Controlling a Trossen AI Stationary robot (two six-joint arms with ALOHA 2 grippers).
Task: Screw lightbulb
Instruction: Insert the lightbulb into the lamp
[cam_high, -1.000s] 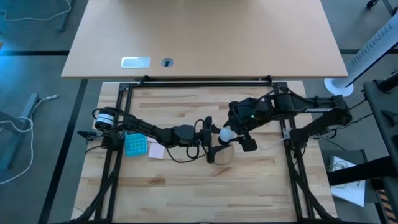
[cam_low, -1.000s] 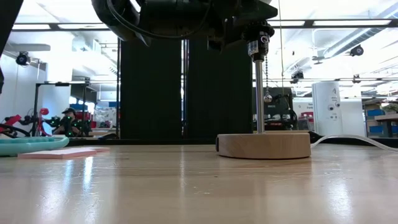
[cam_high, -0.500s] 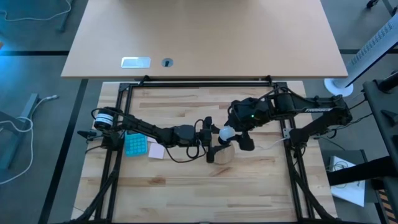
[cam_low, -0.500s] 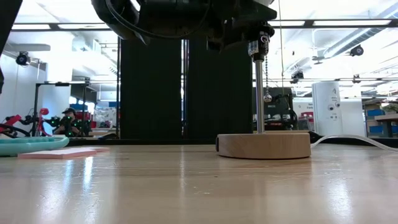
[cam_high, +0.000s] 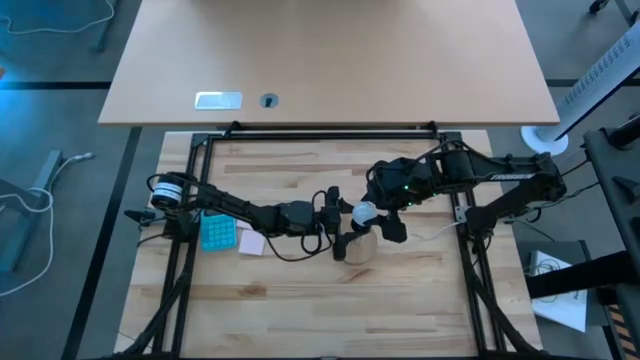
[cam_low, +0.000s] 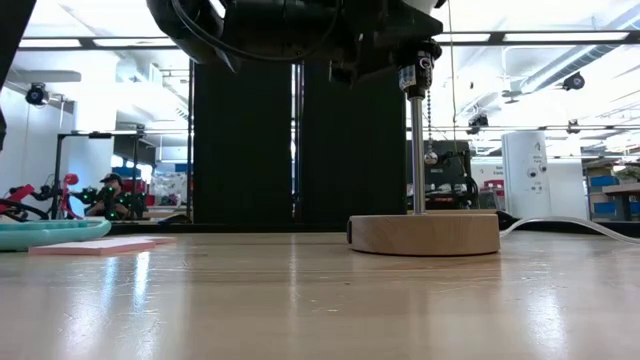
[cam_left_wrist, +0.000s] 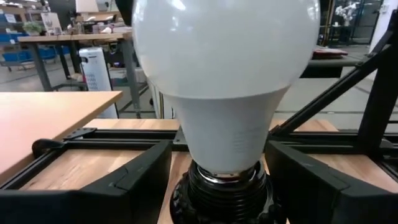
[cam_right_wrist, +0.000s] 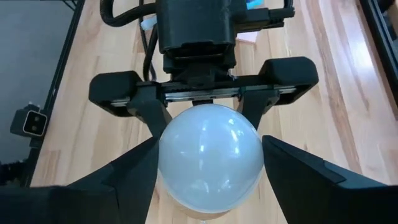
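The white lightbulb (cam_high: 363, 212) stands upright with its screw base in the black socket (cam_left_wrist: 221, 196). The socket sits atop a thin metal rod (cam_low: 416, 150) that rises from the round wooden disc (cam_low: 424, 233). My left gripper (cam_high: 340, 215) reaches in from the table's left and is shut on the socket. My right gripper (cam_high: 372, 216) comes from the right above the lamp and is shut on the bulb, which also shows in the right wrist view (cam_right_wrist: 211, 155). My left gripper pinches the socket's sides (cam_left_wrist: 180, 194) between its two fingers, just below the bulb's neck. The fingers (cam_left_wrist: 134, 183) lie level, coming from the table's left. The socket stays upright on its rod, above the wooden disc. My right gripper pinches the bulb's wide round part (cam_right_wrist: 169, 155) between its two fingers (cam_right_wrist: 134, 174). The fingers come from above, pointing down. The bulb stands upright with its base in the socket.
A teal tray (cam_high: 218, 233) and a pink pad (cam_high: 252, 242) lie on the table to the left of the lamp. A white cable (cam_high: 432, 232) runs from the disc toward the right. A pull chain with a ball (cam_low: 430, 155) hangs beside the rod.
My right gripper has turned a little about the bulb's upright axis, staying over it. The lamp and my left gripper have kept still.
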